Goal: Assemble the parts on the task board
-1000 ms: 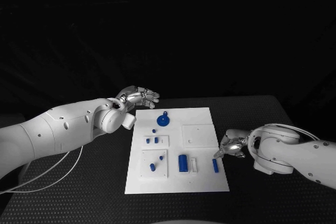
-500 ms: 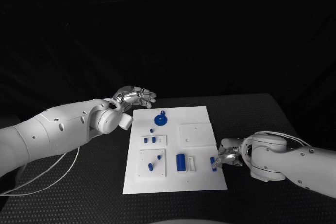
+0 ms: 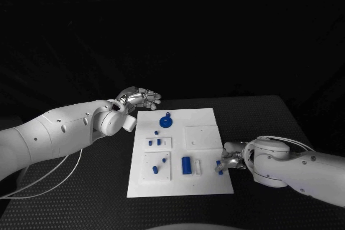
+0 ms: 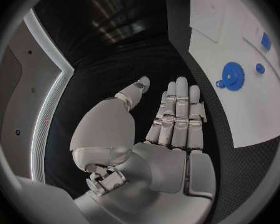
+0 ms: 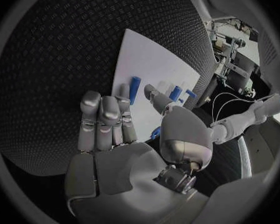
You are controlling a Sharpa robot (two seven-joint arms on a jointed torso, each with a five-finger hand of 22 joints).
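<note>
The white task board (image 3: 203, 135) lies in the middle of the black table. On it are a blue gear (image 3: 166, 122), a blue cylinder (image 3: 187, 164), a thin blue peg (image 3: 220, 166) near its right edge, and several small blue pieces on the left plates. My right hand (image 3: 230, 157) hovers at the board's right edge, just beside the thin peg, fingers straight and thumb apart, holding nothing. In the right wrist view its fingertips (image 5: 124, 93) end close to a blue peg (image 5: 134, 89). My left hand (image 3: 140, 99) is raised off the board's far left corner, fingers straight (image 4: 177, 114), empty; the gear (image 4: 231, 75) lies to the right of it.
Raised white plates sit on the board, a bare one at the right middle (image 3: 201, 137) and two at the left (image 3: 158, 166). Black table surface (image 3: 266, 120) surrounds the board. A white cable (image 3: 50, 182) hangs under my left arm.
My right hand has shifted a little at the board's right edge, beside the thin peg. The left hand has stayed put.
</note>
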